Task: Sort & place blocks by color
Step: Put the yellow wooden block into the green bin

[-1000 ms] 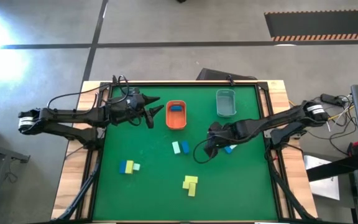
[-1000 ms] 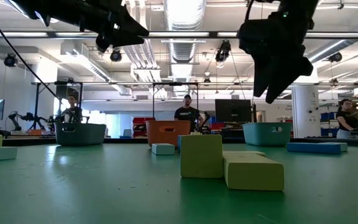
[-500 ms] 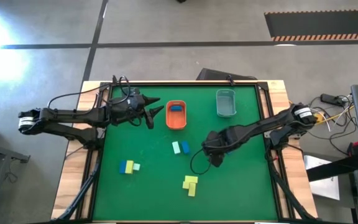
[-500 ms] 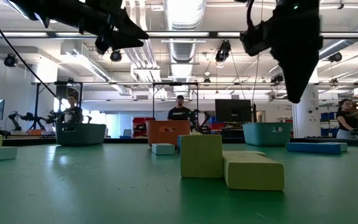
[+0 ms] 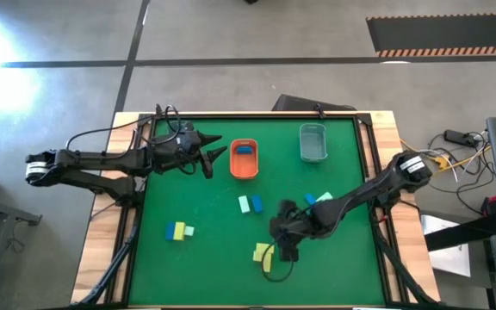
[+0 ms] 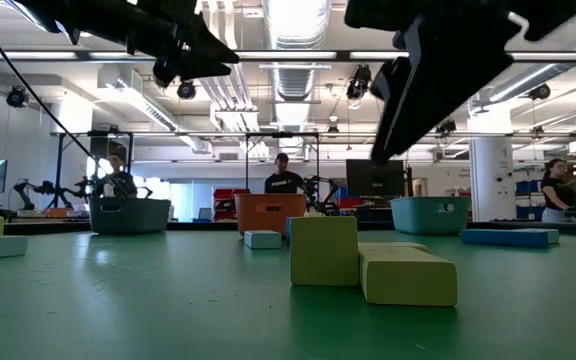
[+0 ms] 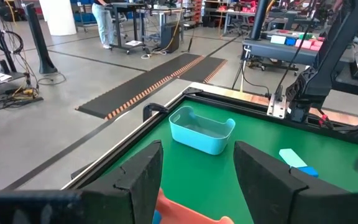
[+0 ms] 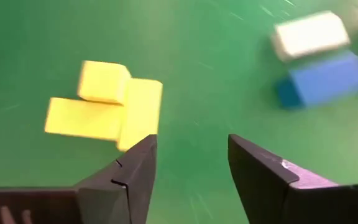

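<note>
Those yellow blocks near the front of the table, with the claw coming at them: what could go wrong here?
The yellow blocks lie bunched and touching, so the open right gripper might nudge or grab more than one. Its arm also stretches over the mint and blue pair and could brush them. The left gripper waits beside the orange tray, which both arms may want.
</note>
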You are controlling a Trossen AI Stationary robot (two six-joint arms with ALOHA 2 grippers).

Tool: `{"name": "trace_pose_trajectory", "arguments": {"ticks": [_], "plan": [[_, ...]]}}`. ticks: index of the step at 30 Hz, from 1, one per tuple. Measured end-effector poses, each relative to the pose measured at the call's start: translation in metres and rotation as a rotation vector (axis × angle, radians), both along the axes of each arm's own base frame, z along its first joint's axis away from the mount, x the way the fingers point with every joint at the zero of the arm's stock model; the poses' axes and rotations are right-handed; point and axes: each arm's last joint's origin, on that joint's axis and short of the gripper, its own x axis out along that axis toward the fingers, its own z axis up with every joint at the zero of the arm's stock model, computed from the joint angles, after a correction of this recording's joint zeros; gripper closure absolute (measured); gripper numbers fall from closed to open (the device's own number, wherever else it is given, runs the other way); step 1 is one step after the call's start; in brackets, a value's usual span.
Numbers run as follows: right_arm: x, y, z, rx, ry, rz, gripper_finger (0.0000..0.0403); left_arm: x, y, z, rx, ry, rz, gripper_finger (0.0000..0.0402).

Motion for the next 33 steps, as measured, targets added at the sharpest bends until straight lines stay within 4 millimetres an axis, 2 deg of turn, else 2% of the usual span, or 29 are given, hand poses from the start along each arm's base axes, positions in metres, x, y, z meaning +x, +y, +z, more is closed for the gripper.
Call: {"name": "trace_pose_trajectory", "arguments": {"ticks": [5,12,18,28,33], "plan": [[0.009,0.008,-0.024,-0.019,0.004,0.060,0.0277,0.000,0.000,-0.001,0.000,0.002,0.000,0.0220],[0.015,0.010,-0.044,0.106,-0.006,0.134,0.0385,0.000,0.000,-0.001,-0.001,0.003,0.000,0.0220],[0.015,0.010,-0.048,0.122,-0.008,0.121,0.0390,0.000,0.000,-0.001,-0.002,0.003,0.000,0.0220],[0.013,-0.004,-0.057,0.142,0.012,0.044,0.0390,0.000,0.000,-0.001,-0.002,0.005,0.000,0.0220],[0.013,-0.009,-0.054,0.044,-0.006,-0.001,0.0390,0.000,0.000,-0.001,-0.002,0.005,0.000,0.0220]]}}
